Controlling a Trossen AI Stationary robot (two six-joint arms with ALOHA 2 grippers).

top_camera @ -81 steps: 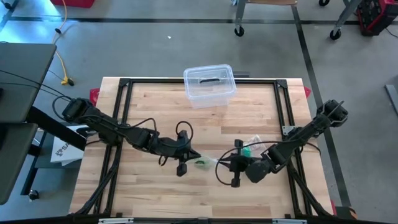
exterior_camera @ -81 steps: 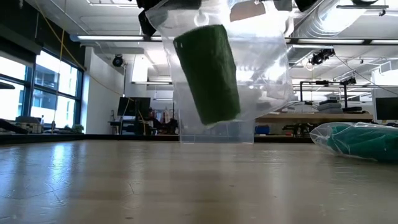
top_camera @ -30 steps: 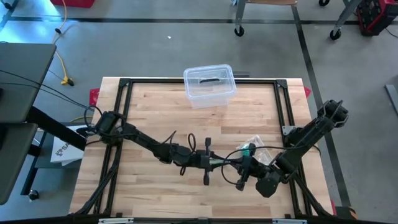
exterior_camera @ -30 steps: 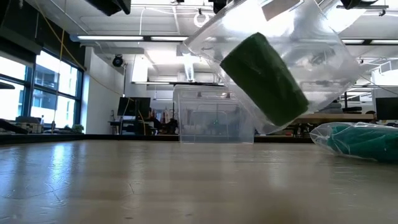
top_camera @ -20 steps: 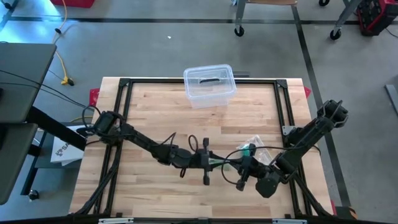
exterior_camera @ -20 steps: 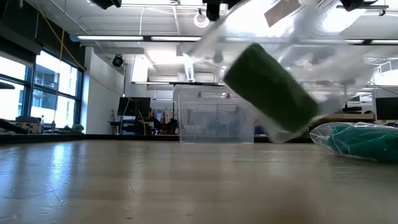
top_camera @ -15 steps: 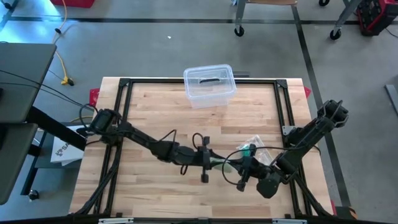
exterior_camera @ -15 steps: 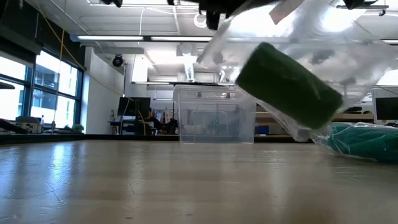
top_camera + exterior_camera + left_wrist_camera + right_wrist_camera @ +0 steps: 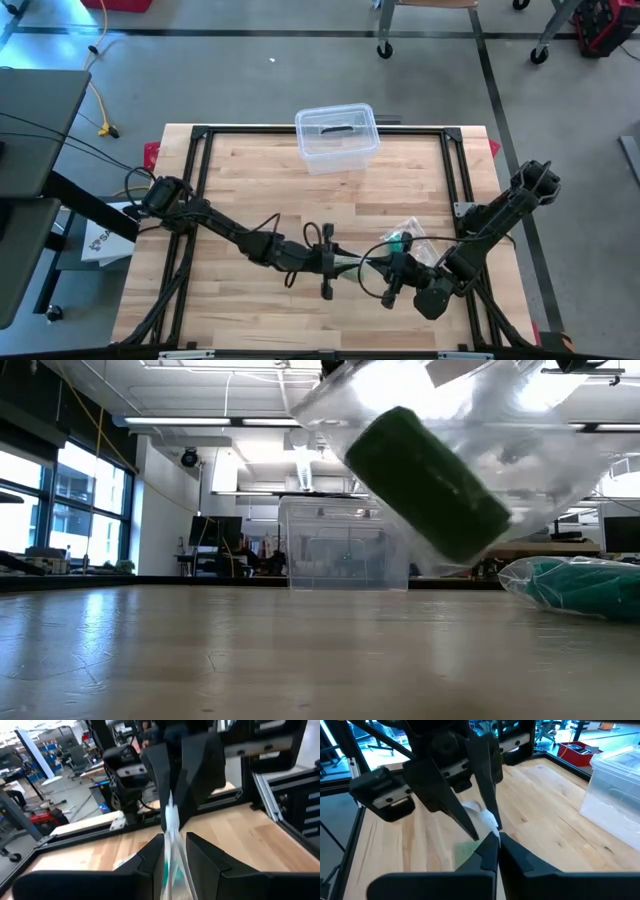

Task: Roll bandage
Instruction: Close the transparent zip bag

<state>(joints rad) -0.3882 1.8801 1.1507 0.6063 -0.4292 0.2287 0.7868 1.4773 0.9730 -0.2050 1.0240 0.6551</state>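
Note:
A clear plastic bag with a dark green bandage roll inside hangs over the middle of the table, between my two grippers. My right gripper is shut on the bag from the table's right. My left gripper faces it from the left, its fingers a little apart. The bag's crumpled upper edge runs between those fingers. The roll lies slanted in the bag, clear of the table. My left gripper has its fingers on either side of the bag's upper edge, coming nearly level from the table's left; I cannot tell whether they touch the plastic. My right gripper pinches the bunched upper edge of the bag between its two fingertips, coming from the table's right and slanting slightly down. The bag hangs below the fingers, clear of the table.
A second clear bag with a teal-green bandage lies on the table just beyond the right gripper. A clear lidded bin stands at the table's far edge. A black frame borders the wooden top.
The hanging bag has swung toward the table's right and slightly to the front. The roll inside has tipped from a steep slant to a flatter one. It has stayed clear of the table. The left gripper has tipped up toward level.

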